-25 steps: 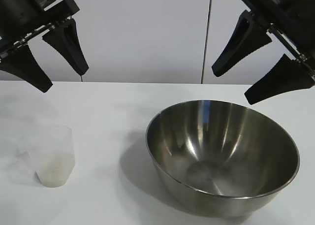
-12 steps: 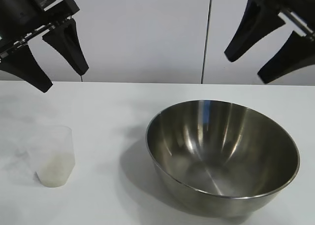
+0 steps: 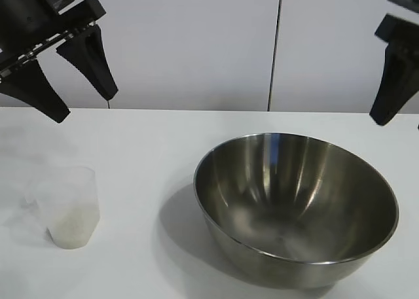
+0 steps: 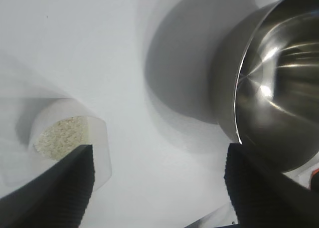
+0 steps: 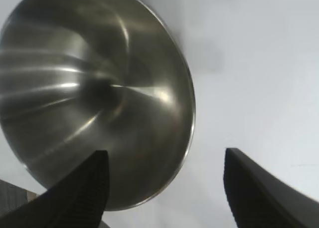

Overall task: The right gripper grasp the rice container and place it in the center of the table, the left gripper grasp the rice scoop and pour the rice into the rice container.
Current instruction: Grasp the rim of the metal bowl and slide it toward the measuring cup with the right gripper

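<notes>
The rice container (image 3: 296, 211) is sitting empty at the lower right of the exterior view, mouth tipped toward the camera, nothing touching it. It is resting right of the table's (image 3: 157, 142) middle, so the move to centre looks not yet done.

The rice scoop (image 3: 71, 207) is standing upright at lower left, well apart from the bowl, with the rice (image 4: 62, 136) lying in its bottom, ready for the pour.

The right gripper (image 5: 164, 188) is hanging at the upper right edge, only 1 finger showing there; its wrist view shows both fingers spread with the bowl's rim between them, which suggests it is lining up for a rim grasp.

The left gripper (image 3: 65, 76) is hovering at upper left above the cup, fingers spread wide, holding nothing, apparently waiting its turn.
</notes>
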You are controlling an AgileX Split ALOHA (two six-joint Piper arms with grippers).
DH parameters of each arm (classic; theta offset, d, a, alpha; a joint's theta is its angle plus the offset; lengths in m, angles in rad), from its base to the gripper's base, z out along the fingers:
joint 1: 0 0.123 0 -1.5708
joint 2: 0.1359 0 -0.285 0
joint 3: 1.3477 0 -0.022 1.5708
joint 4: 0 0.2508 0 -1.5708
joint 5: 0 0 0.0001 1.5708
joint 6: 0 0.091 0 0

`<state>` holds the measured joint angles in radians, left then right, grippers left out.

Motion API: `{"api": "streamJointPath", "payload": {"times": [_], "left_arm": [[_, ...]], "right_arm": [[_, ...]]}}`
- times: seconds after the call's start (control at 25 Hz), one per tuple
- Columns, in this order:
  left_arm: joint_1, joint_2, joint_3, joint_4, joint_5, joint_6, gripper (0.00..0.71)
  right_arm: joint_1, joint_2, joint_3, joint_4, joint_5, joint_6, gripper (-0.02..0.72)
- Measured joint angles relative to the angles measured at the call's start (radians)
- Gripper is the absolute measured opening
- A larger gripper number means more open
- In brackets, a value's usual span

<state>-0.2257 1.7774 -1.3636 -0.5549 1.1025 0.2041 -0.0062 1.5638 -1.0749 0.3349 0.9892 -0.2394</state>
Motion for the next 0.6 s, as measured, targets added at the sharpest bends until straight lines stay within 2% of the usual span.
{"api": "streamJointPath", "payload": {"times": [0.24, 0.4, 0.48, 0.52, 0.6], "left_arm": [[0.000, 0.000, 0.000, 0.000, 0.000, 0.000, 0.531], [0.000, 0.000, 0.000, 0.000, 0.000, 0.000, 0.531], [0.000, 0.000, 0.000, 0.000, 0.000, 0.000, 0.531], [0.000, 0.000, 0.000, 0.000, 0.000, 0.000, 0.531], [0.000, 0.000, 0.000, 0.000, 0.000, 0.000, 0.531]], "right_arm": [[0.000, 0.069, 0.131, 0.043, -0.184, -0.033, 0.452], [0.000, 0.124, 0.148, 0.089, -0.249, -0.055, 0.442], [0.000, 0.149, 0.148, 0.105, -0.271, -0.060, 0.395], [0.000, 0.160, 0.148, 0.109, -0.279, -0.061, 0.348], [0.000, 0.168, 0.148, 0.116, -0.281, -0.069, 0.189]]}}
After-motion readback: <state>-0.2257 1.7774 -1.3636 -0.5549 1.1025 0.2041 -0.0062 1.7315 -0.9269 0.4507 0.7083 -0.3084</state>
